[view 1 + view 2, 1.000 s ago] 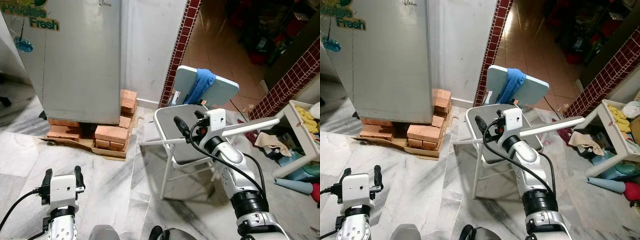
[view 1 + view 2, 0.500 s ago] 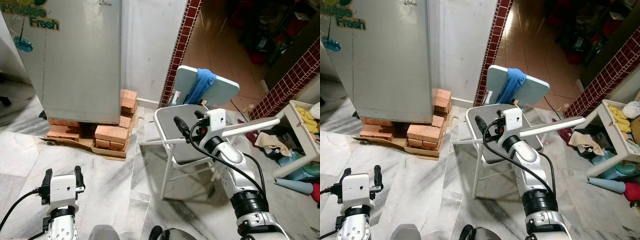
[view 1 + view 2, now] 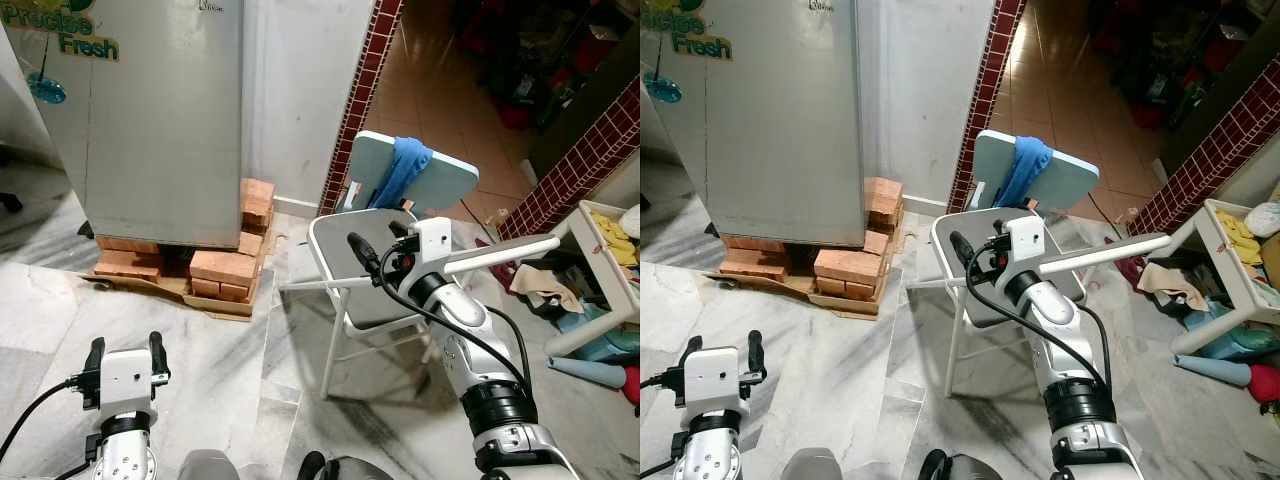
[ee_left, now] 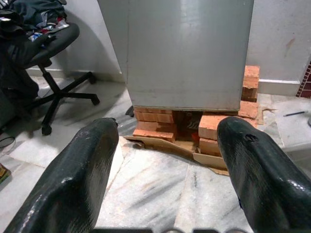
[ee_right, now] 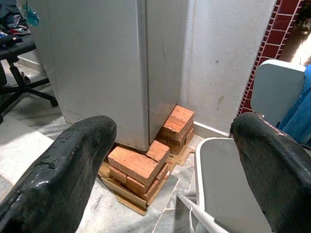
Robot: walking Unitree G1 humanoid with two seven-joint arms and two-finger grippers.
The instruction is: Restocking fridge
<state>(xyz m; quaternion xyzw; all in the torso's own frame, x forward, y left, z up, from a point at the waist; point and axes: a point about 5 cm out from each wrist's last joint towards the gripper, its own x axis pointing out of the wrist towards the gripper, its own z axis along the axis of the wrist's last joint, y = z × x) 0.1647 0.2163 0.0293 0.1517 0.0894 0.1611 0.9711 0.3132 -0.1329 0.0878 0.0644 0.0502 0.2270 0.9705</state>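
Since the fridge (image 3: 160,110) door is shut and neither claw carries anything, we judge the restock as barely started: no food or drink item in sight to load, door unopened, and we are standing off from the fridge on the marble floor (image 3: 230,350). Fridge sits on stacked bricks (image 3: 225,270) over cardboard, against the white wall. Our left gripper (image 3: 124,356) is low, in front of the fridge and well short of it; the wrist view shows its fingers (image 4: 73,179) spread wide with only floor and bricks between them, holding nothing. Our right gripper (image 3: 378,243) is raised over the seat of the white folding chair (image 3: 360,270), which stands to the right of the fridge, near the bricks; its fingers (image 5: 63,170) are also wide apart and empty, aimed toward the fridge's lower corner. A blue cloth (image 3: 400,170) hangs on the chair back. An office chair (image 4: 48,58) stands off to the fridge's other side. Left to do, as we read it: find the stock, close in, open the door, load. Writing: green sticker at the fridge's top-left corner, cropped, reads roughly "...recise Fresh" (image 3: 60,35); a small dark mark at the door's top edge is too small to read. No other labels legible.
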